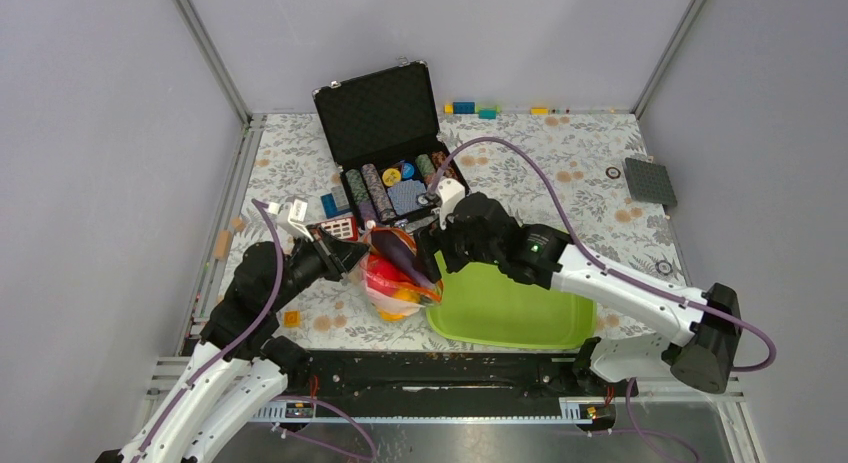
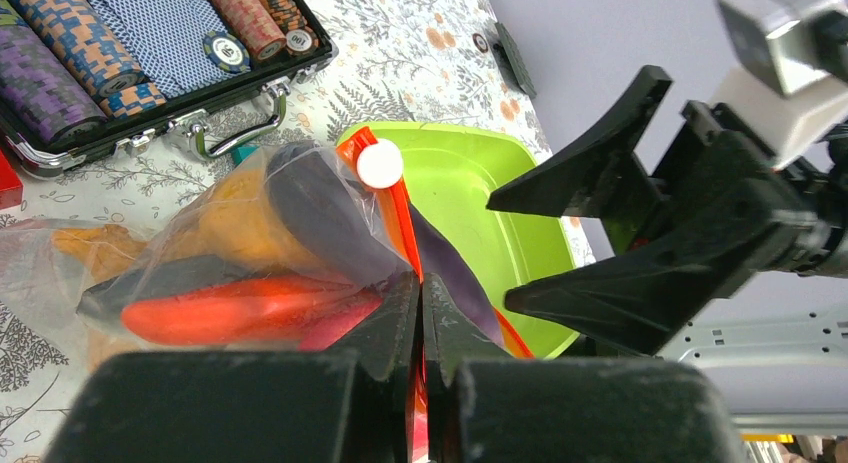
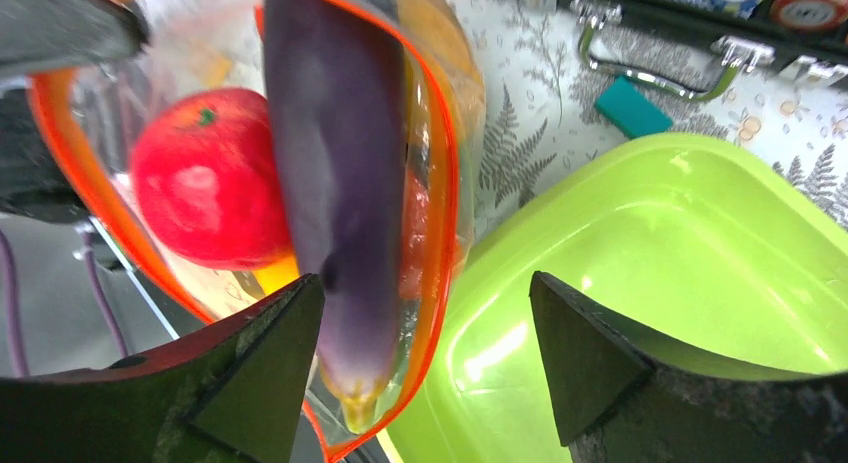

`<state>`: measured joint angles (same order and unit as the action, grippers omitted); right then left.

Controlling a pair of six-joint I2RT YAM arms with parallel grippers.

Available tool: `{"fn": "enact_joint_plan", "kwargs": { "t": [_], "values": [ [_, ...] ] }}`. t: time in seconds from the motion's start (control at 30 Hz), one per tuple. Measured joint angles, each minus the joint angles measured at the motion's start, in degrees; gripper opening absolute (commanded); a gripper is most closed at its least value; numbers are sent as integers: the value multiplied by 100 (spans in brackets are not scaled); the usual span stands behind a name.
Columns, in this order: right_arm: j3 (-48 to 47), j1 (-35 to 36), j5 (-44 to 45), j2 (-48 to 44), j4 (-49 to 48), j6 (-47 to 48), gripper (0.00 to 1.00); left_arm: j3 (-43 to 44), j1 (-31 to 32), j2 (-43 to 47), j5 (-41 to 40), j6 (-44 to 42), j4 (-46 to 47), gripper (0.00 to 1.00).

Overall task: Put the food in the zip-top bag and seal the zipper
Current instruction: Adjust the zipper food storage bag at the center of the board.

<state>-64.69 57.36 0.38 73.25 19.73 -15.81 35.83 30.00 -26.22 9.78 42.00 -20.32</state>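
Note:
The clear zip-top bag point(image 1: 392, 283) lies left of the lime-green tray, its mouth open toward the tray. Its orange-red zipper point(image 3: 442, 213) rings the mouth. A purple eggplant point(image 3: 335, 173) lies just inside the mouth. A red apple point(image 3: 205, 178) and orange and yellow food point(image 2: 235, 218) sit inside. My left gripper point(image 2: 422, 288) is shut on the zipper strip at the bag's mouth edge. My right gripper point(image 3: 425, 328) is open, its jaws apart on either side of the eggplant's tip and the bag rim, not touching them.
The lime-green tray point(image 1: 520, 308) sits right of the bag, with no food in it. An open black case of poker chips point(image 1: 385, 178) stands behind. Small toy bricks point(image 1: 475, 108) lie along the back edge and a dark plate point(image 1: 650, 181) at right.

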Motion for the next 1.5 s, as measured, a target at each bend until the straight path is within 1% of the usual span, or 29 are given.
{"fn": "enact_joint_plan", "kwargs": {
  "t": [0.1, 0.3, 0.4, 0.47, 0.73, 1.0, 1.2, 1.3, 1.4, 1.5],
  "values": [
    [0, -2, -129, 212, 190, 125, 73, 0, 0, 0, 76, -48, -26, 0],
    [-83, 0, -706, 745, 195, 229, 66, 0, 0, -15, 131, -131, -66, 0],
    [-83, 0, -756, 907, 101, 190, 58, 0, 0, -55, 162, -144, -63, 0],
    [-81, 0, -726, 953, 13, 118, 56, 0, 0, -85, 162, -144, -61, 0],
    [42, 0, -293, 946, -275, -94, 56, 0, 0, -87, 153, -177, -66, 0],
    [485, -2, -15, 732, -289, -96, 55, 31, 0, -22, 87, -354, -210, 0],
    [704, -4, -140, 542, -437, -96, 55, 92, 0, -20, 68, -470, -278, 0],
    [710, -4, -365, 535, -645, -118, 58, 94, 0, -52, 79, -472, -271, 0],
    [713, -4, -540, 538, -863, -175, 58, 94, 0, -96, 105, -470, -267, 0],
    [713, -4, -525, 553, -1005, -249, 57, 94, 0, -101, 140, -472, -267, 0]
  ]
}}
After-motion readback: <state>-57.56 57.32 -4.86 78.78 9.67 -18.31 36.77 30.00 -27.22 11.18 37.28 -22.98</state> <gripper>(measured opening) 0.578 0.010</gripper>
